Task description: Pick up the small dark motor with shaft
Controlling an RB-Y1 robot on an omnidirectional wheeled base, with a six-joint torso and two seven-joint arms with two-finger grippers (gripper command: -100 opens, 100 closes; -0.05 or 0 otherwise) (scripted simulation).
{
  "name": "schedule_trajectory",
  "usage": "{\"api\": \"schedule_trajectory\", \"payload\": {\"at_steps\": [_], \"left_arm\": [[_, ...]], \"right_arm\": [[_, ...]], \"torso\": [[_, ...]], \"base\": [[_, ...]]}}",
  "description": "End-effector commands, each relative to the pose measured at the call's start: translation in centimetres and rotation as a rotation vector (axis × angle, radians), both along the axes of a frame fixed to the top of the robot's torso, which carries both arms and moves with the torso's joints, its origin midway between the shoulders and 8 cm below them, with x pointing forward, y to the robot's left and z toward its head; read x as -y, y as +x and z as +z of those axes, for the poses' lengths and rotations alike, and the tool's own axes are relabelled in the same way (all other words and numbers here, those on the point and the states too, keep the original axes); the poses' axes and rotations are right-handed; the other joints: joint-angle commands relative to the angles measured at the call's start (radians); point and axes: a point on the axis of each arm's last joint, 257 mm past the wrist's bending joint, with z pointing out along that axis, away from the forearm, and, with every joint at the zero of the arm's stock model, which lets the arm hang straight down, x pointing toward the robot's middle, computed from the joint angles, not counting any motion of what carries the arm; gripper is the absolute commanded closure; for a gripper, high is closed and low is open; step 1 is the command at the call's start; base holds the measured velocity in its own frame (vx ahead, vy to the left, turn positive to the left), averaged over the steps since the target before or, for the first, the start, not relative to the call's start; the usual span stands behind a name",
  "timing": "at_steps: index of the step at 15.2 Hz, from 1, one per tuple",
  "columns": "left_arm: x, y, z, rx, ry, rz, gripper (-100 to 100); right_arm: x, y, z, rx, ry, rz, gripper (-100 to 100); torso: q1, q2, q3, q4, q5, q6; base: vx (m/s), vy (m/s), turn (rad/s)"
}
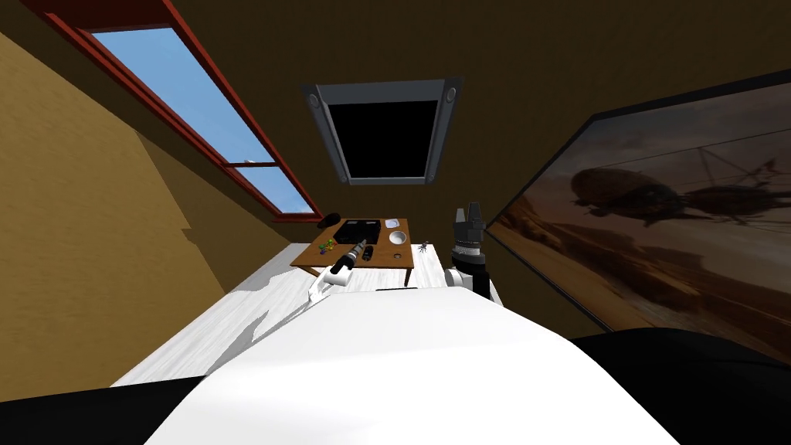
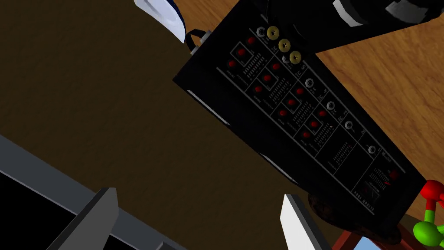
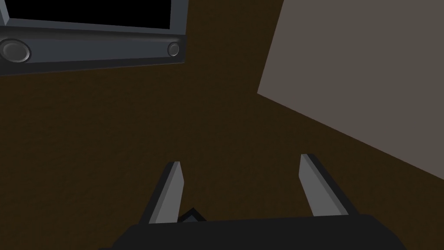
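The small dark motor (image 1: 368,253) lies on the wooden table (image 1: 386,266), just in front of a black mixer box (image 1: 357,229). My left gripper (image 1: 360,246) hovers over the table right beside the motor, on its left. In the left wrist view the gripper (image 2: 195,221) is open with nothing between its fingers. That view takes in the mixer box (image 2: 303,108) and, beyond it, a dark cylinder with light grey bands (image 2: 329,21), probably the motor. My right gripper (image 1: 468,210) is raised to the right of the table, and it stands open and empty (image 3: 240,186).
On the table sit a white bowl (image 1: 398,236), a red and green ball toy (image 1: 327,246), a small ring (image 1: 398,256) and a dark spidery thing (image 1: 423,247). A dark oval lump (image 1: 330,219) lies at the far left corner. A dark-screened frame (image 1: 382,139) hangs on the brown wall behind.
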Motion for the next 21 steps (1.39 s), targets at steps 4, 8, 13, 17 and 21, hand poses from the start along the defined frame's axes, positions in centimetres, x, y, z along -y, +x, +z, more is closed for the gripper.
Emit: {"api": "schedule_trajectory", "payload": {"at_steps": [4, 8, 13, 17, 21], "left_arm": [[-1.0, -0.9, -3.9, -0.123, 0.062, 0.004, -100], [-1.7, -1.8, -7.0, -0.225, 0.116, -0.001, -100], [-2.6, -3.2, -10.1, -0.339, 0.166, -0.006, -100], [-3.2, -4.5, -12.5, -0.432, 0.207, -0.017, -100], [-3.9, -6.3, -15.2, -0.546, 0.253, -0.034, -100]], "right_arm": [[0.0, 0.0, 0.0, 0.000, 0.000, 0.000, 0], [0.0, 0.0, 0.0, 0.000, 0.000, 0.000, 0], [0.0, 0.0, 0.0, 0.000, 0.000, 0.000, 0], [0.0, 0.0, 0.0, 0.000, 0.000, 0.000, 0], [0.0, 0.0, 0.0, 0.000, 0.000, 0.000, 0]], "torso": [[0.000, 0.000, 0.000, 0.000, 0.000, 0.000], [0.000, 0.000, 0.000, 0.000, 0.000, 0.000], [0.000, 0.000, 0.000, 0.000, 0.000, 0.000], [0.000, 0.000, 0.000, 0.000, 0.000, 0.000], [0.000, 0.000, 0.000, 0.000, 0.000, 0.000]], "base": [[0.008, -0.005, -0.054], [0.008, -0.005, -0.064], [0.009, -0.006, -0.067], [0.008, -0.004, -0.061], [0.008, -0.005, -0.062]]}}
